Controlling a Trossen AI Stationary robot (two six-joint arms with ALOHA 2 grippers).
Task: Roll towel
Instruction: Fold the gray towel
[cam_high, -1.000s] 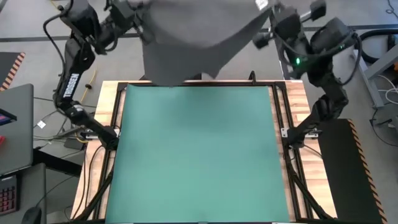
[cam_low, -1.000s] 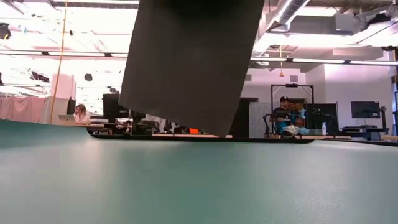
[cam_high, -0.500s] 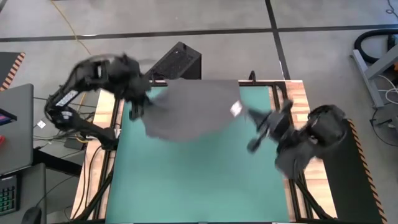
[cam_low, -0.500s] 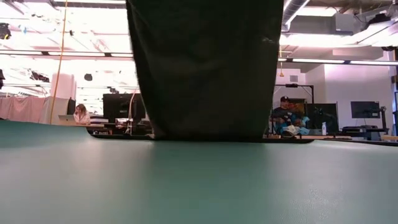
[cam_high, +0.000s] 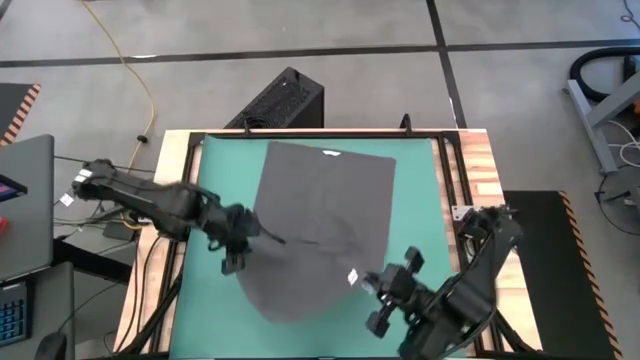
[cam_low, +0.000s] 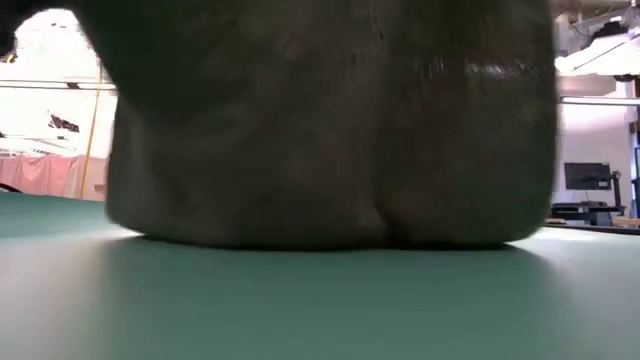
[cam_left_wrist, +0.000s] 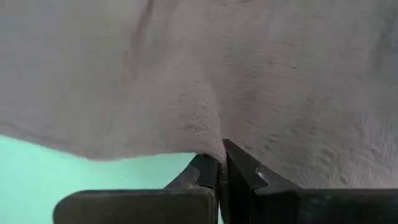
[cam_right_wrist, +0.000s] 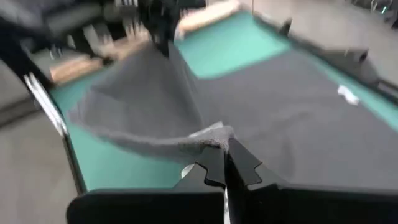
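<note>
The dark grey towel (cam_high: 325, 215) lies lengthwise on the green mat (cam_high: 215, 180). Its far end, with a small white tag (cam_high: 330, 153), rests flat on the mat. My left gripper (cam_high: 250, 233) is shut on the towel's left near corner. My right gripper (cam_high: 366, 283) is shut on the right near corner, beside a second white tag (cam_high: 352, 275). Between them the near edge (cam_high: 285, 312) bellies out. In the low view the towel (cam_low: 330, 130) fills the picture like a wall, and its lower fold reaches the mat (cam_low: 320, 300). My left gripper pinches the towel's edge at the left near corner (cam_left_wrist: 214, 144) between its two shut fingers, slanting down from the table's left. The cloth puckers into a crease at the fingers and sags away from them. My right gripper pinches the right near corner (cam_right_wrist: 217, 142) between its shut fingers, right by the white tag (cam_right_wrist: 208, 132), coming from the table's near right. The corner is lifted off the mat, and the cloth runs slack from it to the far end.
Black frame rails (cam_high: 452, 180) and wooden table strips (cam_high: 478, 160) flank the mat. A black box (cam_high: 285, 98) stands on the floor beyond the far edge. A laptop (cam_high: 22, 205) and cables lie off the table's left.
Both grippers, still shut on the towel, have swept down from high above the far edge toward the near edge. The towel, which hung free below them, has been laid out: its far end now lies spread on the mat and its near end is still held up.
</note>
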